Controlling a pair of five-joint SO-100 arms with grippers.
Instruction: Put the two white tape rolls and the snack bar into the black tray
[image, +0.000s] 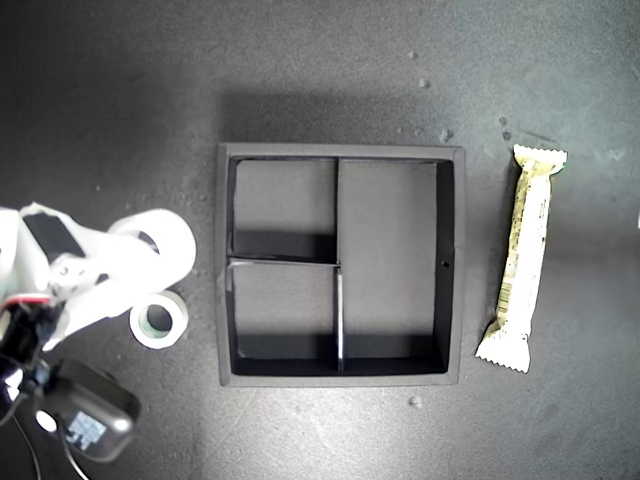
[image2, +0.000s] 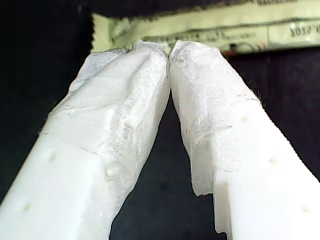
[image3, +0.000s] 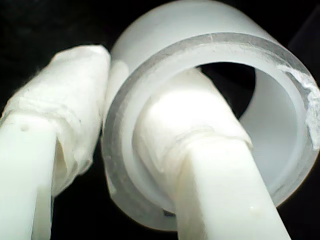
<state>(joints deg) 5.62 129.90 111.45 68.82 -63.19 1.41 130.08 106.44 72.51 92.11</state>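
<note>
Beside black tray (image: 340, 155), cream snack bar (image: 524, 256)

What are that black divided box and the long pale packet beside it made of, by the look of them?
The black tray looks like matte rigid plastic or foam board: thin straight walls, dull and without shine; which one I cannot tell. The snack bar seems wrapped in thin plastic film or foil, with zigzag crimped ends, light creases and dark print on cream.

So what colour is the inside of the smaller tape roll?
Pale green, seen best in the exterior view: smaller tape roll.
</note>
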